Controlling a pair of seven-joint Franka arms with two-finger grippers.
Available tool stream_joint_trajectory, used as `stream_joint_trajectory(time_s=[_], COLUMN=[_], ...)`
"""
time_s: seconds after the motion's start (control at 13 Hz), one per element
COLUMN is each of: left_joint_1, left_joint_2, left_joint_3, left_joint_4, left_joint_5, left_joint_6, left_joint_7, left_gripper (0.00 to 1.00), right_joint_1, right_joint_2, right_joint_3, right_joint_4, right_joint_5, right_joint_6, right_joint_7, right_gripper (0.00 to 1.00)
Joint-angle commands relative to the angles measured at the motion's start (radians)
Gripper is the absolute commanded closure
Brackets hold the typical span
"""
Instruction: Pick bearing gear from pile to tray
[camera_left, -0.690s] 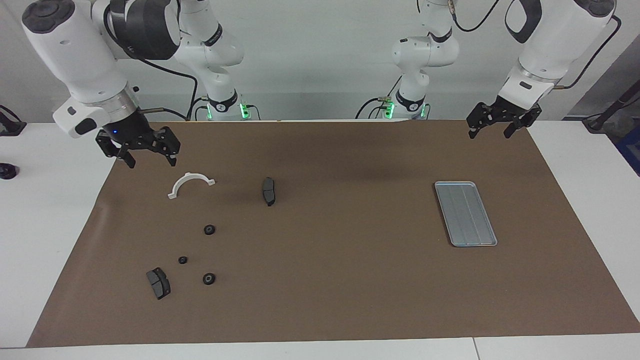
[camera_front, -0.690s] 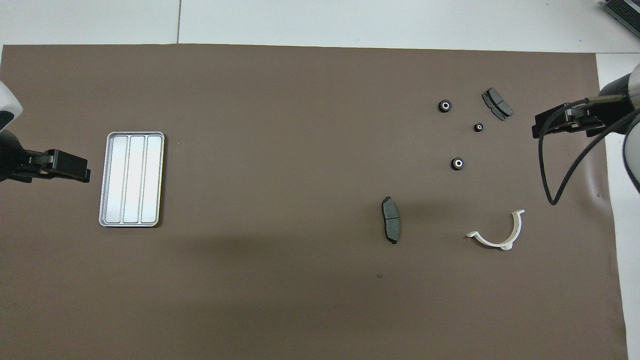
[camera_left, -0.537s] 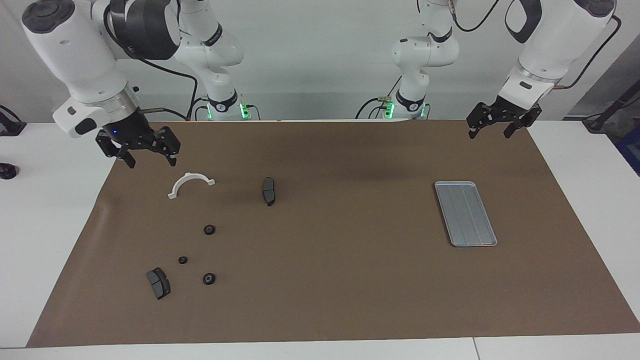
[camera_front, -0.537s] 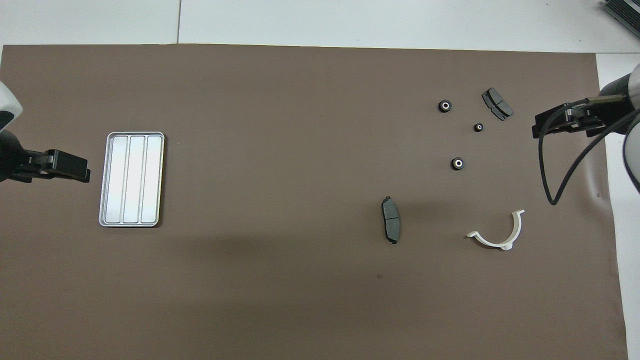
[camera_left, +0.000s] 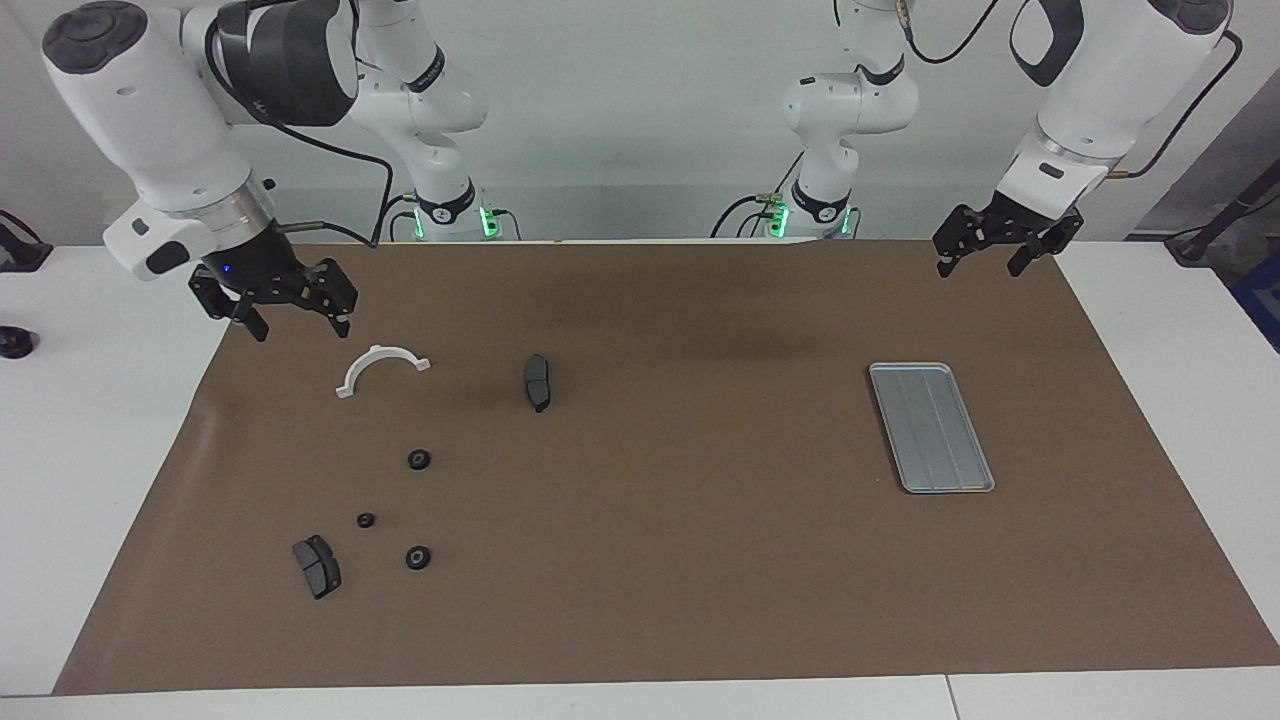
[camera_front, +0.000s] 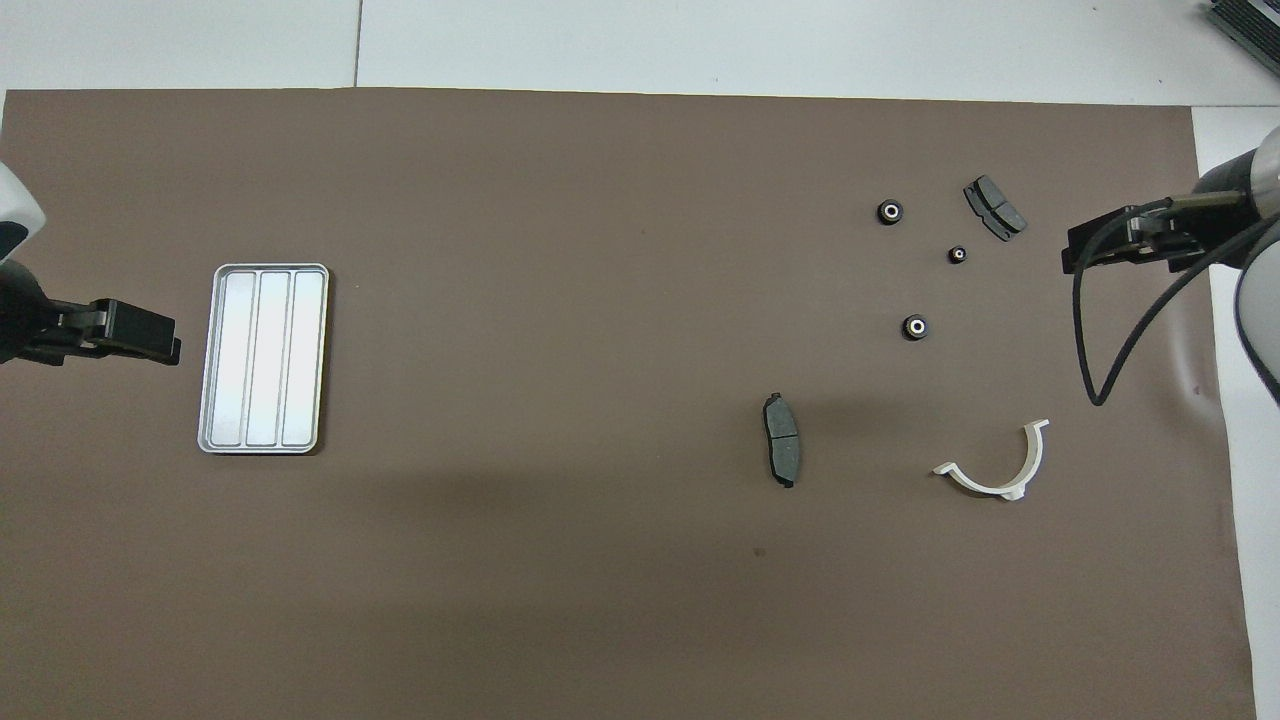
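At about the same height as in the earlier frame, our right gripper (camera_left: 290, 312) hangs with fingers apart over the brown mat's edge by the white half-ring plastic bracket (camera_left: 381, 368), poised, we judge, to reach the black round bearing rings (camera_left: 419, 459). Our left gripper (camera_left: 1003, 250) waits, fingers apart, so the empty grooved silver-grey metal tray (camera_left: 932, 427) lies free to receive them.

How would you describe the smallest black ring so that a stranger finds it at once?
Start on the brown mat, at the right arm's end, where the loose parts lie. Farthest from the robots is a dark brake pad; the smallest black ring lies beside it, between two black rings that are clearly bigger.

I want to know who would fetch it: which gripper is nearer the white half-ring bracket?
The right gripper, open, is up beside the white half-ring bracket; the left gripper, open, waits near the tray at the left arm's end.
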Motion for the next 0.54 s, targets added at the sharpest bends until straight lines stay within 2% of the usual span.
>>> stream_joint_trajectory(time_s=[0.0,0.15,0.46], left_joint_1=[0.011,0.011,0.011], left_joint_2=[-0.006,-0.006,-0.006], left_joint_3=[-0.006,-0.006,-0.006], left_joint_4=[-0.01,-0.01,-0.01], left_joint_5=[0.014,0.014,0.014], left_joint_6=[0.002,0.002,0.002], left_joint_7=[0.001,0.001,0.001], left_gripper=[0.0,0.0,0.0], right_joint_1=[0.024,0.051,0.056], right_joint_2=[-0.05,-0.027,0.102], right_joint_3=[0.004,0.004,0.004], right_joint_4=[-0.168,-0.258,-0.269], right_joint_5=[0.003,-0.003,-0.013], right_joint_6=[0.146,0.28,0.425], right_joint_7=[0.015,0.015,0.017], right_gripper=[0.0,0.0,0.0])
